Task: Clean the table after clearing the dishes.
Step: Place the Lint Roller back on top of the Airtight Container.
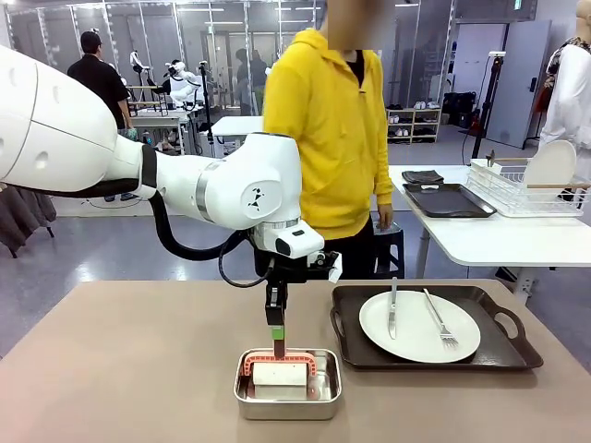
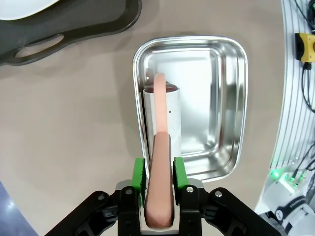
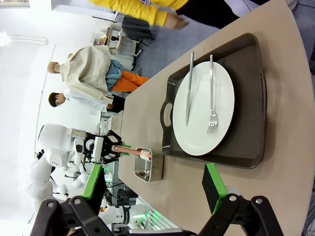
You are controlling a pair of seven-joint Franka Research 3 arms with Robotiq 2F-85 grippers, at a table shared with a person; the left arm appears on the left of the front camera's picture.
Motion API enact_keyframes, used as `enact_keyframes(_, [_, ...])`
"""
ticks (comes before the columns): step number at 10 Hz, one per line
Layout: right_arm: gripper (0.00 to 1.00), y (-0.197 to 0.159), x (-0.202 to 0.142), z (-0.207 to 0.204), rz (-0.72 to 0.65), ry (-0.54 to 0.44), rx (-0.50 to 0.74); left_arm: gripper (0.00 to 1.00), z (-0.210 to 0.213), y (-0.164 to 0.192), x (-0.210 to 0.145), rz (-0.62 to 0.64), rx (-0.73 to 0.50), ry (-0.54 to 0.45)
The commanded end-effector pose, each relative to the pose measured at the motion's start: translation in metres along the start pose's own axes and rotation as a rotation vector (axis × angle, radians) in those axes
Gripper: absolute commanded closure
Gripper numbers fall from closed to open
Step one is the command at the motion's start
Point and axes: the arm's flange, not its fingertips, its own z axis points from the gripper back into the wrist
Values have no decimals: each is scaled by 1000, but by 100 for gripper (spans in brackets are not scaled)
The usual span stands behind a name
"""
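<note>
One set left: the tray (image 1: 503,351) with its plate (image 1: 416,337), knife (image 1: 392,309) and fork (image 1: 440,323) lies on the table (image 1: 138,369), at 2 o'clock from the pan (image 2: 236,98).
Other set: a second tray (image 1: 448,200) lies bare on a white side table (image 1: 489,235) far off at 2 o'clock. Beside it, a second plate (image 1: 551,164) stands in a rack (image 1: 503,189). I judge that set cleared.
Roller (image 2: 165,118): it lies in the pan, at the table's 6 o'clock edge. The white drum is on the pan floor and the pink handle (image 2: 160,147) rises from it.
Left pincer (image 2: 158,169): it points straight down over the pan, jaws narrow. The green pads (image 2: 139,172) sit close on either side of the handle. Whether they press it or stand just clear cannot be told.
Right pincer (image 3: 153,179): the jaws are wide apart with nothing between them. It hangs above the table near the tray.
Person (image 1: 328,129): standing at 12 o'clock, hands off the table.
Table surface: apart from the pan and the tray, the top is bare. No crumbs or marks can be made out.
Done, as judged: about half the clearing.
Left, as judged: carry off the last tray with its plate and cutlery. After that, run the roller over the top, including the patch under the tray.
</note>
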Motion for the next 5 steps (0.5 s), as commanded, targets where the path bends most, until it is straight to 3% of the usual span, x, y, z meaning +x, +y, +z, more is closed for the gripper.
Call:
enact_keyframes(1, [0,3,-1,1,5,-3,3,58,1,2,-1,-7,11,6])
enact_keyframes(4, [0,3,-1,1,5,-3,3,45,17,-2,-1,-14,27,-17])
enact_keyframes(5, [0,3,-1,1,5,-3,3,35,19,-3,-1,-16,27,-23])
